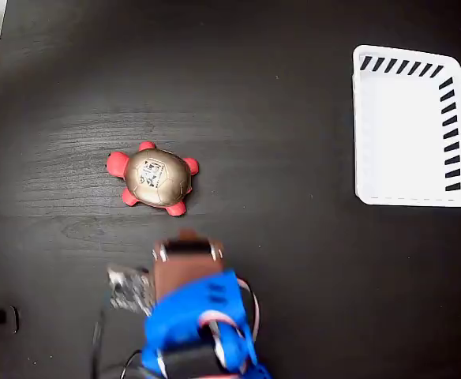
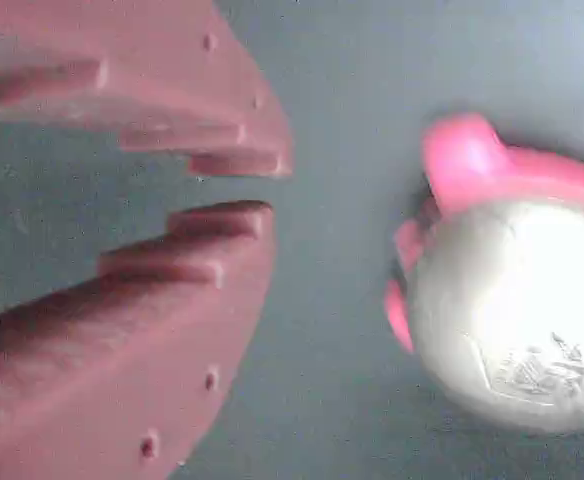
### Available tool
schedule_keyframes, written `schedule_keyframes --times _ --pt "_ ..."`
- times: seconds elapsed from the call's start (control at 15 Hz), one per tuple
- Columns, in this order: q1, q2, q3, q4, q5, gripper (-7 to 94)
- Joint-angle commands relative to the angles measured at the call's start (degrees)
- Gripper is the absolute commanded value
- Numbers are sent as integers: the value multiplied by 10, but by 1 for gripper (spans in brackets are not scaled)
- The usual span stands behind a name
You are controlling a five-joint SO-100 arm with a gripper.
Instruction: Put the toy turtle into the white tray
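Spreading across nearly the whole fixed view is the black wood-grain table [image 1: 278, 103], and on it, far over at the right edge, sits the white tray [image 1: 404, 134], a low-walled rectangle with black slanted slots along its top and right sides and nothing inside it. Next in size is the arm [image 1: 195, 324], coming up from the bottom edge with a blue body and a brownish-red front part, some wires trailing at its left. Its gripper [image 2: 237, 188] shows up close in the wrist view: the two reddish fingers [image 2: 172, 270] are almost together at the tips with only a thin gap between them, and nothing is held there. Smallest is the toy turtle [image 1: 155, 178], lying on the table just above the arm's front end and well apart from the tray, its gold shell with the square sticker facing up, red head to the left.
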Motion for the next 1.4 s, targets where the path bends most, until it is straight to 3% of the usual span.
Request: schedule_keyframes --times 0.0,0.33,0.6,0.73,1.0,1.07,1.33 --pt "-6 -99 -121 9 18 -1" --pt "-24 -284 -275 68 54 2" --pt "-35 -358 -323 81 98 39" --pt "-45 -388 -342 91 122 49" --pt "-72 -426 -367 110 167 55" --pt "-73 -441 -374 112 176 61" --pt "-72 -483 -387 109 183 61"
